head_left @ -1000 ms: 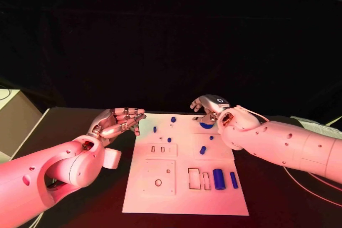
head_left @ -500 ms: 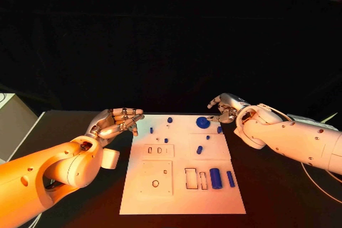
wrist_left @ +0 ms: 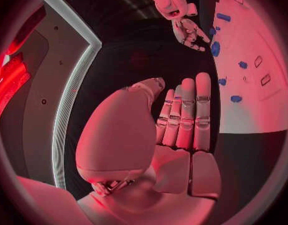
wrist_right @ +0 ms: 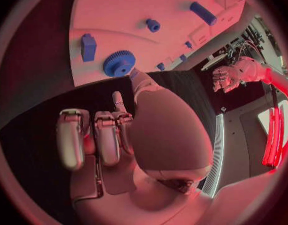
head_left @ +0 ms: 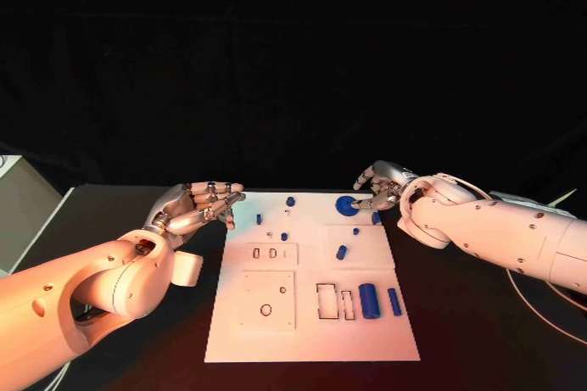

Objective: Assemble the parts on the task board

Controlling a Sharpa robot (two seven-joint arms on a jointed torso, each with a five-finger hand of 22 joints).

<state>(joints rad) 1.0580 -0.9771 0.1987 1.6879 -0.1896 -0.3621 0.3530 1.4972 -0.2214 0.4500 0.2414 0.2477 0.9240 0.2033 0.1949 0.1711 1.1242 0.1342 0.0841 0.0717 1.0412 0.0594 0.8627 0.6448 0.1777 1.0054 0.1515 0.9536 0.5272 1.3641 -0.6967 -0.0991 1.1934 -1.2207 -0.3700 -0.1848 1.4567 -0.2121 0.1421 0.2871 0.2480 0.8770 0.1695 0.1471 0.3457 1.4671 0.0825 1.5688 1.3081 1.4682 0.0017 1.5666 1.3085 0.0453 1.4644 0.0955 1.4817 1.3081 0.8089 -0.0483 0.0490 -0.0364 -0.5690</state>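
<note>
Overhead, we saw the task board (head_left: 312, 323) lying lengthwise in the middle of the black table (head_left: 477, 340), with our two hands up near its far end. Our left hand (head_left: 199, 207) hung off the board's 10 o'clock corner, just outside the edge, fingers (wrist_left: 189, 112) laid side by side and lightly curled, gripping nothing. Our right hand (head_left: 382, 187) sat at the 1 o'clock corner, and we noted one finger (wrist_right: 119, 103) stretched toward the blue gear (head_left: 348, 205), the tip just beside its toothed rim; whether it touched we could not tell. Its other fingers were curled in, and nothing sat in its grasp. The gear lay flat near the board's far right corner, and a small blue block (wrist_right: 88, 47) lay close beside it in the right wrist view. Several small blue pegs (head_left: 282, 236) were scattered across the far half of the board. Toward 5 o'clock a thick blue cylinder (head_left: 368, 300) lay beside a slimmer blue pin (head_left: 394, 301), both lengthwise, just right of the rectangular slots (head_left: 330, 300)
</note>
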